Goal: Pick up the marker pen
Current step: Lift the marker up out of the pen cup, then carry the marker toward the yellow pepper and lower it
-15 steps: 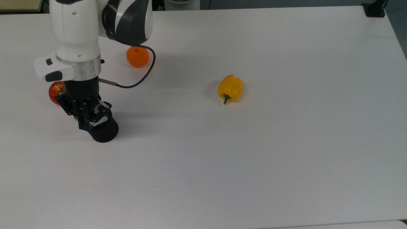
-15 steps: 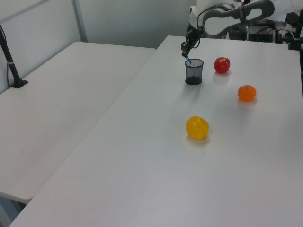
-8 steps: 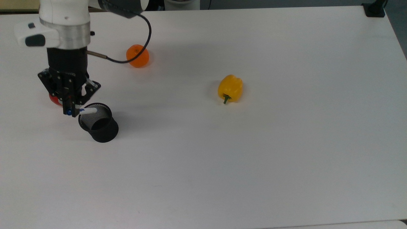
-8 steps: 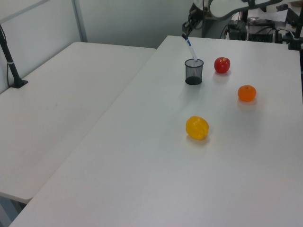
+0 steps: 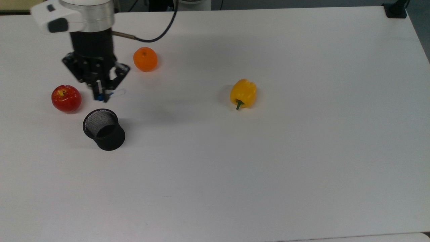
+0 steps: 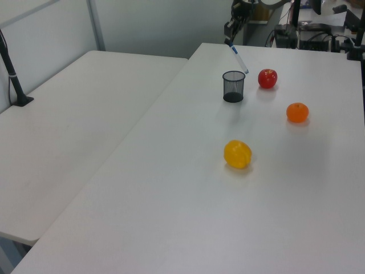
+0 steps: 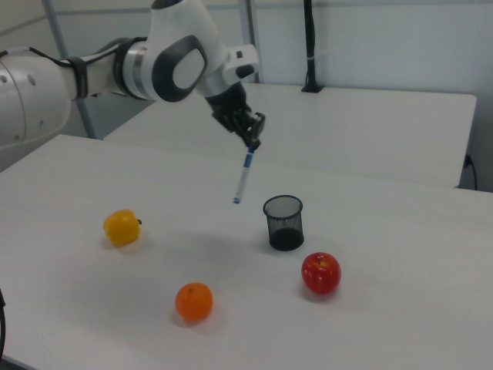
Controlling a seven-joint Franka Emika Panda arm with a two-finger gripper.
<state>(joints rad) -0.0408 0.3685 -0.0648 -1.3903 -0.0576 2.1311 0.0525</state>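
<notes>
While the tool (image 7: pixel 253 142) pinches the marker pen (image 7: pixel 244 176) by its top end, the barrel dangles clear above the worktop (image 5: pixel 268 151), at twelve o'clock from the mesh cup (image 5: pixel 103 129) in the top view.

The arm reached in from the right view's left, its wrist bent downward. The hand (image 7: pixel 251 141) hung in the air, pointing down at a slight tilt, its two fingers (image 5: pixel 99 90) clamped on the marker pen (image 7: pixel 243 176) by its top end.
</notes>
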